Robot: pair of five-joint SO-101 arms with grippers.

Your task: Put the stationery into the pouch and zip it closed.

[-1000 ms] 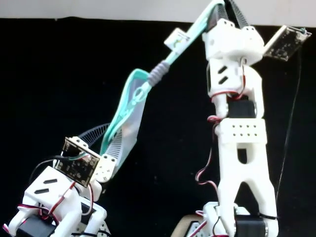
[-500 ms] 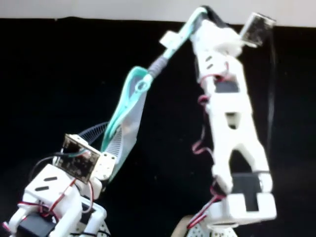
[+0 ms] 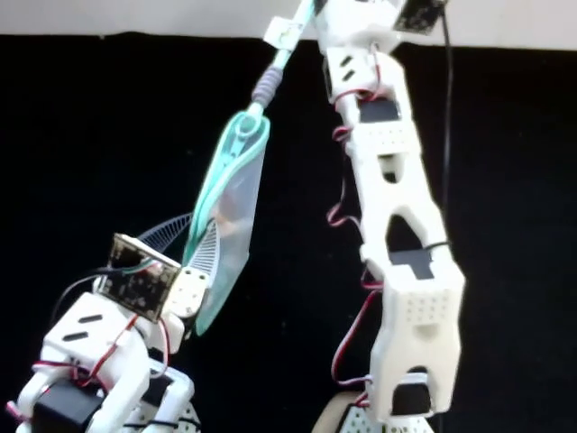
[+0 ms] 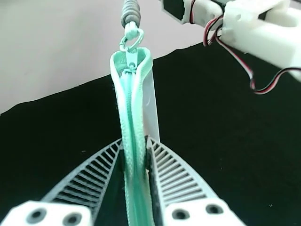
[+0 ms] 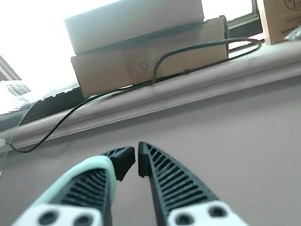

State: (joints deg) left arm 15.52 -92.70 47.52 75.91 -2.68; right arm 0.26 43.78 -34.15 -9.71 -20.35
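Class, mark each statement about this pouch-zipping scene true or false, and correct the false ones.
1. The left gripper is shut on the pouch at its zipper edge. True.
2. The pouch lies flat on the table. False: it is held up, stretched between the two grippers.
3. The zipper slider sits at the pouch end far from the left gripper. True.
4. The right gripper holds a pen. False: the right gripper holds the pull strap attached to the slider.
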